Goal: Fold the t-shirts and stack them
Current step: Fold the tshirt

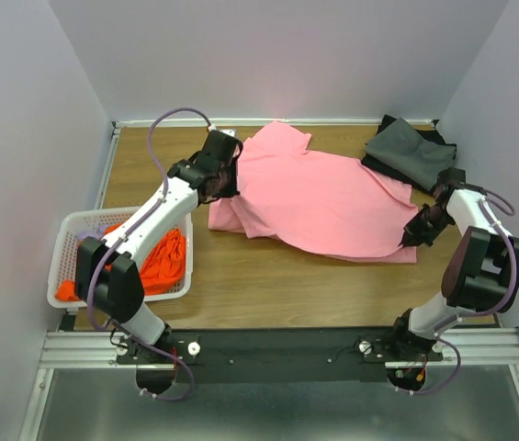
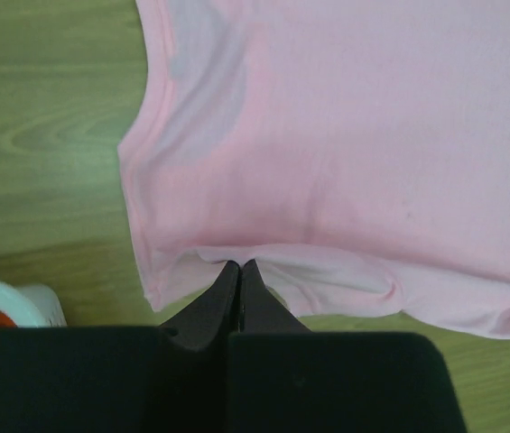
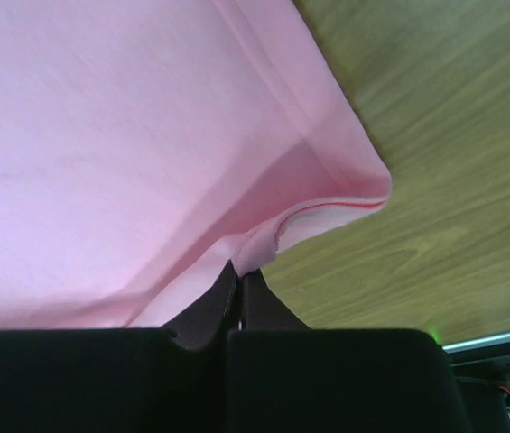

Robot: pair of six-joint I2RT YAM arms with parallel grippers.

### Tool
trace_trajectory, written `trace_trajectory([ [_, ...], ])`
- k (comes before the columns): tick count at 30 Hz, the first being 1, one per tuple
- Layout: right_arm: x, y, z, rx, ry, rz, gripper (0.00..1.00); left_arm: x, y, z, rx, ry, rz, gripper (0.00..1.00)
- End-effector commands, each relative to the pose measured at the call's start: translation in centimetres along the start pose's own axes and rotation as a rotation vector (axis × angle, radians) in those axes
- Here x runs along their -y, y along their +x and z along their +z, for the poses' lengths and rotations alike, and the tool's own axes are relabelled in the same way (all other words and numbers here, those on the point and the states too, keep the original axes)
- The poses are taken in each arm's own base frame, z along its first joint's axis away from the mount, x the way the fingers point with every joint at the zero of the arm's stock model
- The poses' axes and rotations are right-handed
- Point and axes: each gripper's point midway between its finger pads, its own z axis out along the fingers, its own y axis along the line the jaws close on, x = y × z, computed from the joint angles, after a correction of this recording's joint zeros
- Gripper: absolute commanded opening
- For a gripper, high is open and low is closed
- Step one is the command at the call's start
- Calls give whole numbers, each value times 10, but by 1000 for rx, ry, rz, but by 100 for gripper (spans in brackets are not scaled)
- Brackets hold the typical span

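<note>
A light pink t-shirt [image 1: 319,197] lies spread across the middle of the wooden table. My left gripper [image 1: 225,176] is shut on its left edge; in the left wrist view the shut fingertips [image 2: 239,266] pinch the pink hem [image 2: 327,180]. My right gripper [image 1: 422,226] is shut on the shirt's right lower corner; the right wrist view shows the tips [image 3: 240,271] pinching a fold of pink cloth [image 3: 128,144]. A bright orange t-shirt [image 1: 163,260] lies bunched in the basket. Dark grey t-shirts [image 1: 408,152] lie folded at the back right.
A white slotted plastic basket [image 1: 66,266] stands at the left near edge of the table. Grey walls close in the table on the left, back and right. A black rail with the arm bases runs along the near edge.
</note>
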Motion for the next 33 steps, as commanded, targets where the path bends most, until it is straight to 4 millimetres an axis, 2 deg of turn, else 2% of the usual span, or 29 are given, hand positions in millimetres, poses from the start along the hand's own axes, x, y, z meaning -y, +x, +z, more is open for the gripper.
trace_trajectory([
  [1,-18,-13,3,-8,-53,-22,2,7,-28,13,18,39,84,0],
  [3,-22,-20,2,1,-55,-20,2,8,-32,21,11,41,101,0],
  [4,-23,-23,3,2,-55,-19,2,6,-28,30,-15,30,118,0],
  [6,-25,-27,6,-3,-51,-17,2,9,-38,33,-2,29,129,0],
  [8,-29,-34,6,5,-54,-13,2,7,-39,42,-13,19,142,0],
  [12,-30,-44,7,23,-32,-7,2,9,-58,47,12,21,156,0],
  [17,-33,-50,13,16,-26,-3,2,-3,-70,59,9,-3,150,0],
  [21,-34,-53,15,12,-24,7,2,-8,-75,64,4,-12,152,0],
  [33,-35,-70,15,58,10,27,2,-5,-77,81,-25,9,167,0],
])
